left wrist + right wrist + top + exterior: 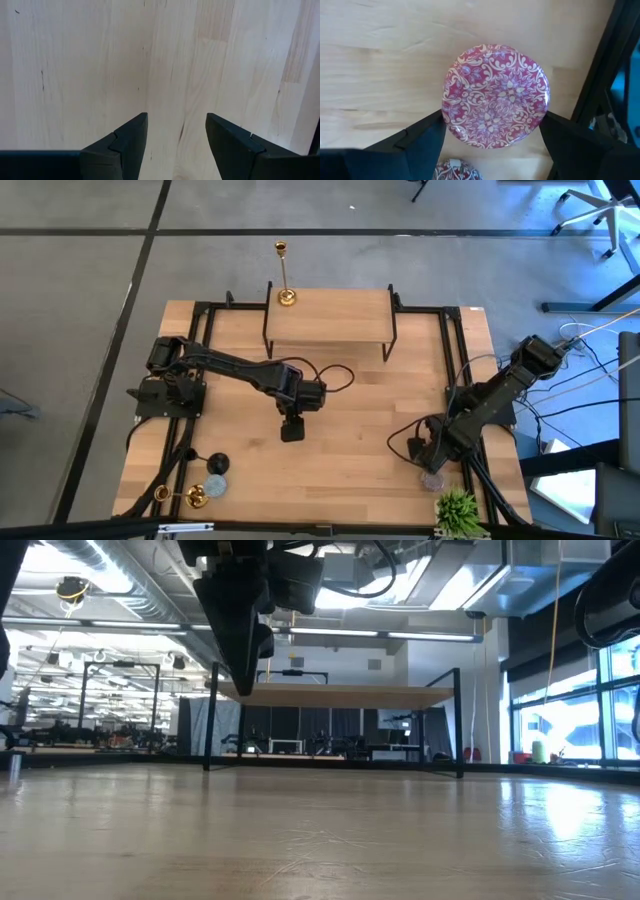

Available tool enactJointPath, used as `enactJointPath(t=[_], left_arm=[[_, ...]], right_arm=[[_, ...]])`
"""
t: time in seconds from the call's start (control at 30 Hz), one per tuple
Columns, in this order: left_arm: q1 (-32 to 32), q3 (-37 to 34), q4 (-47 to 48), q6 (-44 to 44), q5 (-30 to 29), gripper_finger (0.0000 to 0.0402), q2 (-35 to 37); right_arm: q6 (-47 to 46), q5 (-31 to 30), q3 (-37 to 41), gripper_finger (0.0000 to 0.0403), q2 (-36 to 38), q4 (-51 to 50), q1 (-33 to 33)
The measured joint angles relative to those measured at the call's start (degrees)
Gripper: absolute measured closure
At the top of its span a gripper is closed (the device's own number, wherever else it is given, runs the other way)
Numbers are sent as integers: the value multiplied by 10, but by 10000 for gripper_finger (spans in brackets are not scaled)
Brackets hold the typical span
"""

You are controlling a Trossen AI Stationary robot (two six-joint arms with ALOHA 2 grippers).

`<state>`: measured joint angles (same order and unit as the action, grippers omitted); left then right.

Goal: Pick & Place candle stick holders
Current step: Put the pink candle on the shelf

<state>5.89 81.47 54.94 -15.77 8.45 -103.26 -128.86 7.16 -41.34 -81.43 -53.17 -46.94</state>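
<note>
1. One candlestick [196,497] is seen lying at the near left worktop [340,470] corner.
2. Left tool [292,430] is held mid-worktop, fingers apart, empty; approach low, grip the stem.
3. Right tool [492,150] is moving slowly, open, over a patterned dish [496,96].
4. Second candlestick [285,275] stands on the far shelf [330,318].

The whole table [330,420] is seen from directly overhead in the high view. From table height, the low view is aimed level toward the raised shelf [335,695], also seen at 12 o'clock from above. Bare wood is seen close past the left wrist camera's fingers [131,145].
</note>
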Motion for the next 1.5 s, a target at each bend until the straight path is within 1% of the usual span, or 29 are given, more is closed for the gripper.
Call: enactJointPath(t=[0.4, 0.8, 1.1, 1.37, 1.5], left_arm=[[0, 0, 0, 0, 0, 203, 0], [0, 0, 0, 0, 0, 203, 0], [0, 0, 0, 0, 0, 203, 0], [0, 0, 0, 0, -4, 203, 0], [0, 0, -10, 0, -5, 203, 0]], right_arm=[[41, -13, 0, 83, 0, -21, 1], [99, -12, 0, 57, -36, -12, 23], [122, -31, 0, 57, -40, -2, 34], [133, -36, 0, 57, -40, 46, 36], [129, -38, 0, 69, -40, 39, 39]])
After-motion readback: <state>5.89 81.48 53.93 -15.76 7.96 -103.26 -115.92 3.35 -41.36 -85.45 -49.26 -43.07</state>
